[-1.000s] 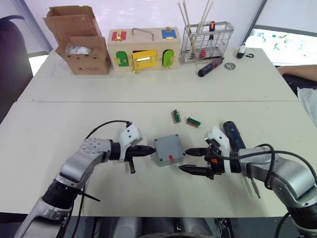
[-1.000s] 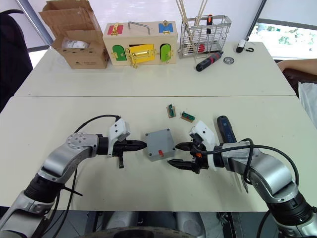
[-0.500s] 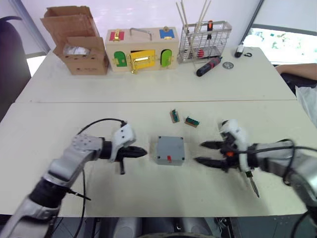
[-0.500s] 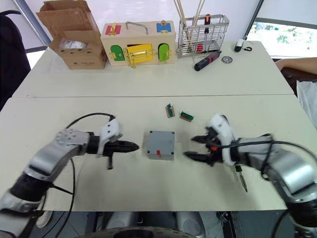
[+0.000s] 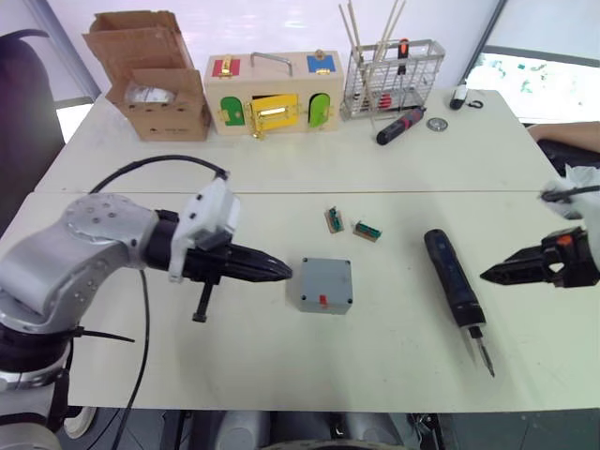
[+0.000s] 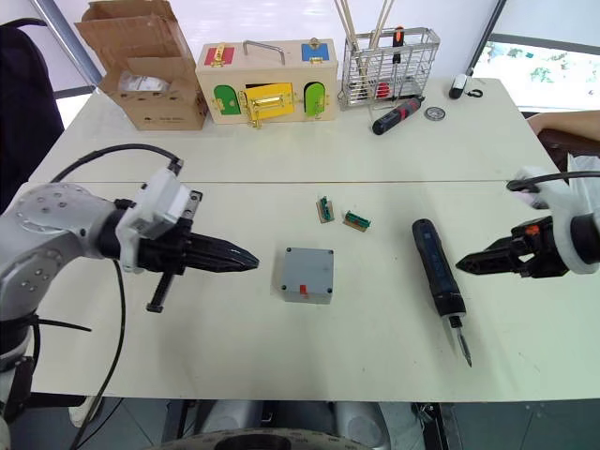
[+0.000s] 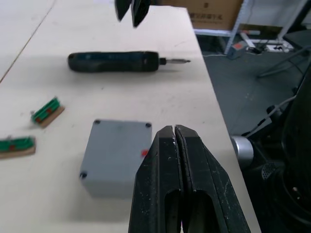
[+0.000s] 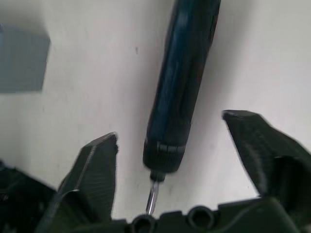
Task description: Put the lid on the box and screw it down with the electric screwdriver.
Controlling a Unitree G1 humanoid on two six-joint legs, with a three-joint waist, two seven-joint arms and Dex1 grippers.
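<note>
The grey box [image 5: 323, 284] sits mid-table with its red mark facing the near edge. The flat lid [image 7: 119, 143] with corner holes lies on top of it. To its right lies the electric screwdriver [image 5: 453, 281], dark blue-black, with its bit [image 5: 483, 352] pointing toward the near edge. My left gripper [image 5: 281, 274] is shut and empty, its tips just left of the box and apart from it. My right gripper [image 5: 497, 274] hovers right of the screwdriver. In the right wrist view its fingers [image 8: 92, 165] stand wide open either side of the tool's bit end, without touching.
Along the far edge stand a cardboard carton [image 5: 150, 80], a colourful wooden latch box [image 5: 270, 92] and a wire basket [image 5: 389, 75], with a red-and-black hand screwdriver [image 5: 398, 125] beside it. Two small green parts [image 5: 333, 219] lie just beyond the grey box.
Both grippers have drawn back from the box, which now sits square. My right gripper swung far right, past the screwdriver. My left gripper rose and stays shut.
</note>
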